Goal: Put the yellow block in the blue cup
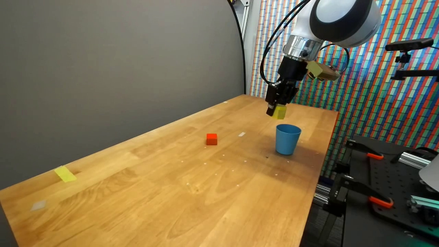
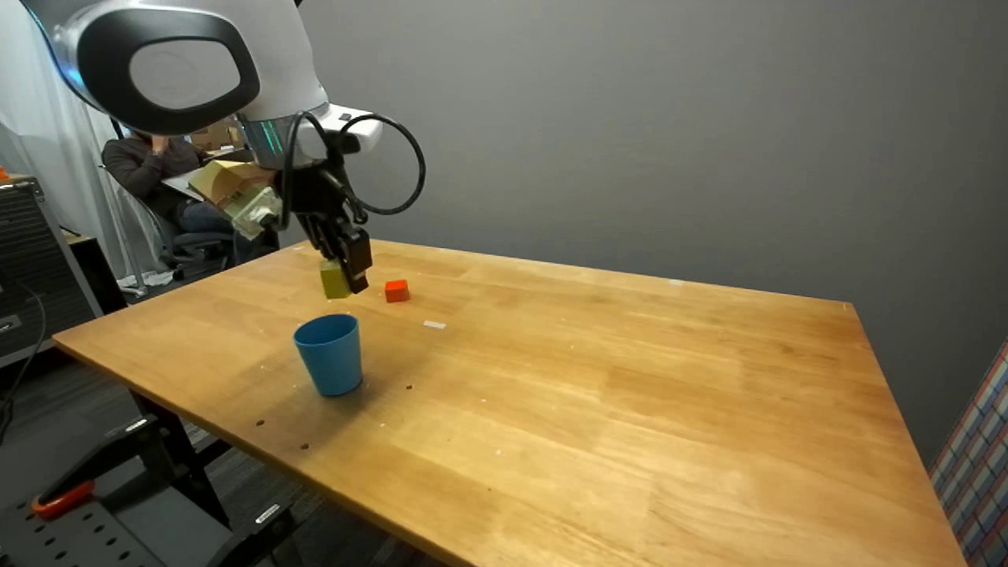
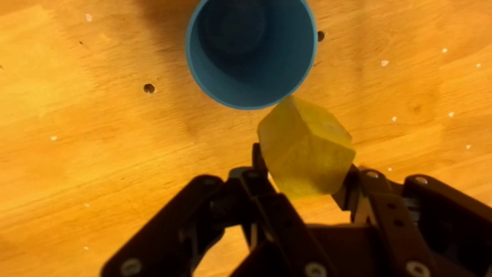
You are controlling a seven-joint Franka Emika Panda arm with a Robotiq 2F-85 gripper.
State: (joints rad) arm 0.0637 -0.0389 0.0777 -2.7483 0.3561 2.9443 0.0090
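Over wooden tabletop [image 1: 192, 206], clamping yellow cubic block [image 3: 307, 146] in black gripper [image 3: 303, 171]. Best centred over round blue plastic cup [image 2: 335, 361] before release.

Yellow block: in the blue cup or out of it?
Out: the gripper holds the yellow block, and both exterior views show it higher than the blue cup.

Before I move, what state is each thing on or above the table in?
Blue cup: upright on the table; nothing visible inside, though its bottom is dark.
Yellow block: held off the table, not yet in the cup.
Fingers: closed on the yellow block.
Red block: resting on the table, not held.
Yellow strip: lying flat on the table.
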